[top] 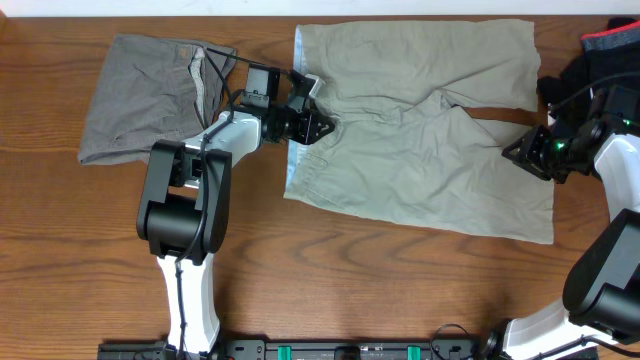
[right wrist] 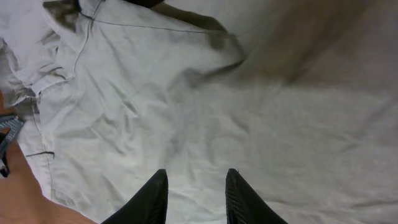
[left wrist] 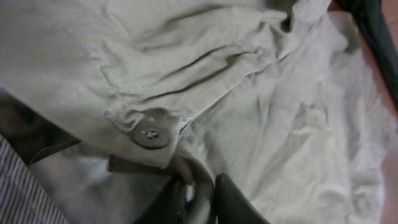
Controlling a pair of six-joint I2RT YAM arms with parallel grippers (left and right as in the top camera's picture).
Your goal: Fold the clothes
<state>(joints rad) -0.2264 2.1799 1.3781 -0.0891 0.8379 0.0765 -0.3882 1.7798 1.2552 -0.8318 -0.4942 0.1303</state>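
Note:
The pale khaki-green trousers (top: 420, 150) lie spread flat across the middle and right of the table, waistband to the left. My left gripper (top: 318, 128) sits at that waistband, and in the left wrist view it (left wrist: 202, 193) is shut on a fold of the waistband cloth just below the button (left wrist: 149, 134). My right gripper (top: 520, 152) hovers at the leg end; in the right wrist view its jaws (right wrist: 196, 180) stand apart over smooth trouser cloth (right wrist: 249, 112), with nothing between them. The grey shorts (top: 140, 95) lie folded at the far left.
A heap of dark clothes with a red edge (top: 610, 50) sits at the back right corner, close to the right arm. Bare wooden table (top: 350, 280) runs along the front. The left arm's base (top: 232, 353) stands well in front of the shorts.

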